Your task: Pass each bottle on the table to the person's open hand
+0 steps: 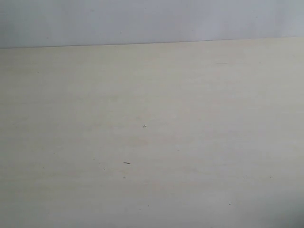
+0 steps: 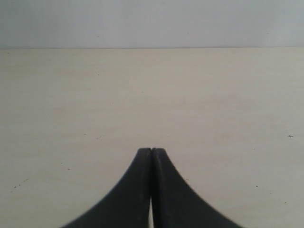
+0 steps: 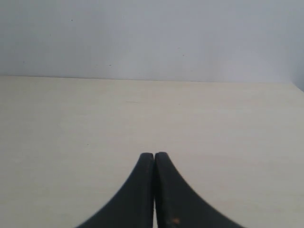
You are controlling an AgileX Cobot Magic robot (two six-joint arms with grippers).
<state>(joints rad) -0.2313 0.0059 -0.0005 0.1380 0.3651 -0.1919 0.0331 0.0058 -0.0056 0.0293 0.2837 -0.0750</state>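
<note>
The pale cream table point(image 1: 152, 118) fills the exterior view, bare but for a few dark specks. No bottle shows in any view, and the person's open hand is out of view too. Neither arm appears in the exterior view. In the left wrist view my left gripper point(image 2: 152, 150) is shut, its two black fingers pressed together with nothing between them, above bare table point(image 2: 152, 95). In the right wrist view my right gripper point(image 3: 154, 154) is likewise shut on nothing, over bare table point(image 3: 152, 114).
A plain pale grey wall point(image 1: 152, 21) runs behind the table's far edge point(image 1: 152, 42). The same wall point(image 3: 152, 38) shows in the right wrist view, and the table's corner edge falls away at the far side point(image 3: 298, 86).
</note>
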